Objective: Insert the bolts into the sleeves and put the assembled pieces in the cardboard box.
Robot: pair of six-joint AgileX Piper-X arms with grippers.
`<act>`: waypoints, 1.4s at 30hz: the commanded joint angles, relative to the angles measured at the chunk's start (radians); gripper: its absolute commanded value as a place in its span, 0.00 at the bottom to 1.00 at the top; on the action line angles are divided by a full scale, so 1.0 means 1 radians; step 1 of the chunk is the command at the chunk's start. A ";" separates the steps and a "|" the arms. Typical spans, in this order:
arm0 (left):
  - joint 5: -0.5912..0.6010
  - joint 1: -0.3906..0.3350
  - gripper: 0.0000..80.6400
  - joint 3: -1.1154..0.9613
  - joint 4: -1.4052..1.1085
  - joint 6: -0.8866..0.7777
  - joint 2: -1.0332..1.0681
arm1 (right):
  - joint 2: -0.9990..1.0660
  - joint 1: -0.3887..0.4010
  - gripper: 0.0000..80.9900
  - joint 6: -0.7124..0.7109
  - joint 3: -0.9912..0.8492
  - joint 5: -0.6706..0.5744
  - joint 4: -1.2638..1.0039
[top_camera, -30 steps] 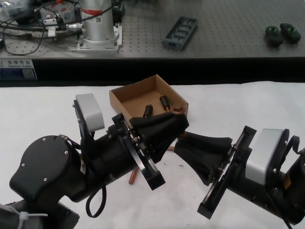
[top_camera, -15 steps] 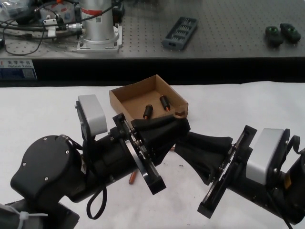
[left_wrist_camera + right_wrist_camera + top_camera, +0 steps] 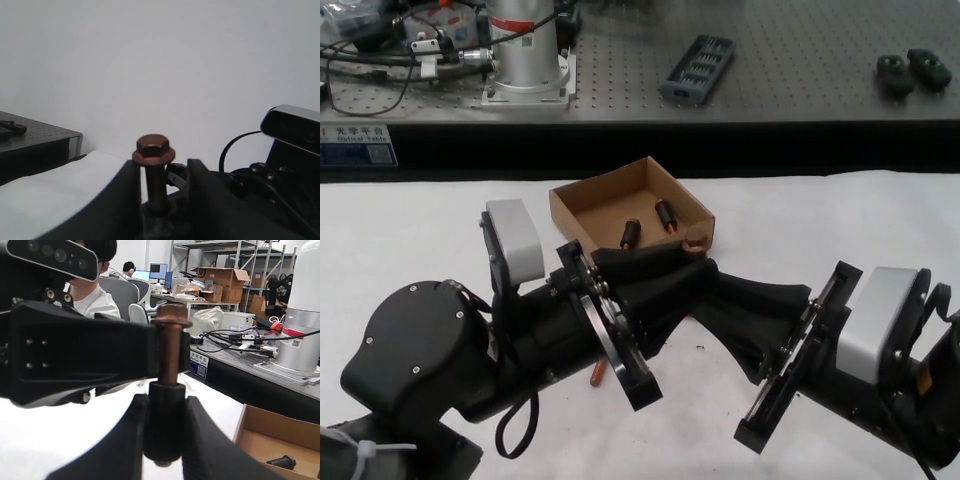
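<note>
My left gripper [image 3: 162, 169] is slightly open around a copper hex-head bolt [image 3: 154, 150], just under the head. My right gripper [image 3: 164, 401] is shut on a black sleeve [image 3: 164, 425]. The bolt [image 3: 170, 345] stands straight in the sleeve, its lower end showing at the sleeve's bottom. In the high view the two grippers meet tip to tip [image 3: 708, 280] above the white table, just in front of the cardboard box [image 3: 582, 197]. Two assembled pieces [image 3: 631, 232] [image 3: 666, 213] lie in the box.
A loose copper bolt [image 3: 600, 373] lies on the white table under the left arm. In the high view the upright bolt's head shows at the box's near right corner. Behind the table runs a dark perforated bench with a metal column [image 3: 525, 45] and a blue rack [image 3: 697, 66].
The left gripper has stayed in about the same place. The bolt has come down onto the sleeve.
</note>
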 commanded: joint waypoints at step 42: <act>-0.175 0.123 0.01 0.124 0.024 0.153 -0.012 | -0.326 -0.018 0.07 0.030 -0.199 0.193 0.762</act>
